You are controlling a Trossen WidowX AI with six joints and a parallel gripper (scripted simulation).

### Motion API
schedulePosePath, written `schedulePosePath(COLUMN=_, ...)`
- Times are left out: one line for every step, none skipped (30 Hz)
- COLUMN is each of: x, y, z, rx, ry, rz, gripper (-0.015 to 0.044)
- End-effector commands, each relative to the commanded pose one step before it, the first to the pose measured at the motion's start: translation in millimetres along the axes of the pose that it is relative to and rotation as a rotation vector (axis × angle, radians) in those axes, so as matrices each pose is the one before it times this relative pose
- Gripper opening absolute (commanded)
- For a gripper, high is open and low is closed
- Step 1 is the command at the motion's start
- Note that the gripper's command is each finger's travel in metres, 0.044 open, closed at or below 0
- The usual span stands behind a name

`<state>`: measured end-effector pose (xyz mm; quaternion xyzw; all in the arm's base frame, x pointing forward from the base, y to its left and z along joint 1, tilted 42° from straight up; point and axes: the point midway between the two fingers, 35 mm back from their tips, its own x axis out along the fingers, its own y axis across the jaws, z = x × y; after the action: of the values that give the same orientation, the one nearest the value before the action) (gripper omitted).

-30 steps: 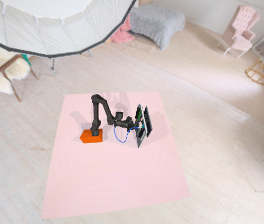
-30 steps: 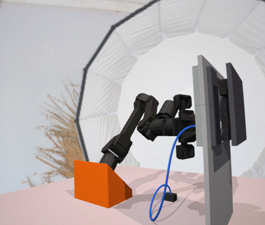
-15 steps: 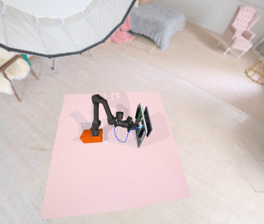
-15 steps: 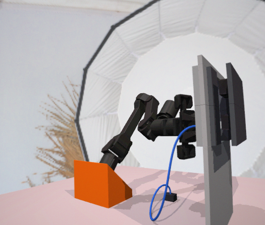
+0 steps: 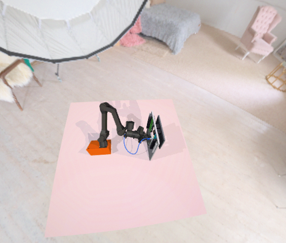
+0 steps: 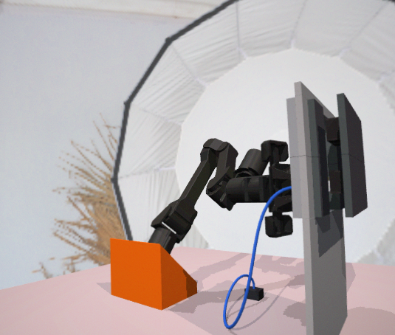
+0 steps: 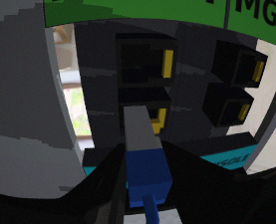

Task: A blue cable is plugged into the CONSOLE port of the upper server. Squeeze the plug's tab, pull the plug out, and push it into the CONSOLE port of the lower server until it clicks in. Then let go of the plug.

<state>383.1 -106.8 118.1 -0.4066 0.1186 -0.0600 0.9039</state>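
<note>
Between my claw's (image 5: 150, 137) (image 7: 146, 173) 2 nearly closed fingers, the blue plug (image 7: 148, 170) is gripped, its grey nose forward for insertion. Just ahead is a port (image 7: 158, 118); whether it has entered, I cannot tell. Behind, the blue cable (image 5: 133, 153) (image 6: 256, 236) (image 7: 150, 210) hangs slack, allowing reach.

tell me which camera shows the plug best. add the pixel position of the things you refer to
The wrist view: it shows the blue and grey plug (image 7: 148, 170) close up, between the gripper's (image 7: 146, 148) fingers. The top view shows it only as a tiny blue spot by the panel; in the exterior view the panel's edge hides it, leaving just the cable (image 5: 133, 153) (image 6: 256, 240).
</note>
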Motion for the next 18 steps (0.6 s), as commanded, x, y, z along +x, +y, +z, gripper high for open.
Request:
schedulePosePath(x=1.64, y=-2.56, z=0.79, rx=0.0022, ry=0.00164, rz=-0.01068, gripper=0.0000)
schedulePosePath(x=0.18, y=0.02, z=0.05, rx=0.0000, ry=0.00000, rz=-0.00004, gripper=0.0000)
schedulePosePath(x=0.19, y=0.01, z=0.06, rx=0.0000, ry=0.00000, rz=-0.00004, gripper=0.0000)
schedulePosePath(x=0.17, y=0.01, z=0.06, rx=0.0000, ry=0.00000, rz=-0.00004, gripper=0.0000)
schedulePosePath(x=0.18, y=0.00, z=0.06, rx=0.0000, ry=-0.00001, rz=-0.00005, gripper=0.0000)
schedulePosePath(x=0.18, y=0.00, z=0.06, rx=0.0000, ry=-0.00001, rz=-0.00005, gripper=0.0000)
schedulePosePath(x=0.19, y=0.00, z=0.06, rx=0.0000, ry=-0.00001, rz=-0.00005, gripper=0.0000)
schedulePosePath(x=0.17, y=0.00, z=0.06, rx=0.0000, ry=-0.00001, rz=-0.00005, gripper=0.0000)
schedulePosePath(x=0.18, y=0.02, z=0.05, rx=0.0000, ry=0.00000, rz=-0.00004, gripper=0.0000)
schedulePosePath(x=0.19, y=0.02, z=0.05, rx=0.0000, ry=0.00000, rz=-0.00004, gripper=0.0000)
schedulePosePath(x=0.19, y=0.01, z=0.06, rx=0.0000, ry=0.00000, rz=-0.00004, gripper=0.0000)
schedulePosePath(x=0.17, y=0.01, z=0.06, rx=0.0000, ry=0.00000, rz=-0.00003, gripper=0.0000)
schedulePosePath(x=0.18, y=0.00, z=0.06, rx=0.0000, ry=-0.00001, rz=-0.00005, gripper=0.0000)
schedulePosePath(x=0.18, y=0.00, z=0.06, rx=0.0000, ry=-0.00001, rz=-0.00005, gripper=0.0000)
schedulePosePath(x=0.19, y=0.00, z=0.06, rx=0.0000, ry=-0.00001, rz=-0.00005, gripper=0.0000)
schedulePosePath(x=0.17, y=0.00, z=0.06, rx=0.0000, ry=-0.00001, rz=-0.00005, gripper=0.0000)
schedulePosePath(x=0.18, y=0.02, z=0.04, rx=0.0000, ry=0.00000, rz=-0.00004, gripper=0.0000)
schedulePosePath(x=0.19, y=0.02, z=0.05, rx=0.0000, ry=0.00000, rz=-0.00004, gripper=0.0000)
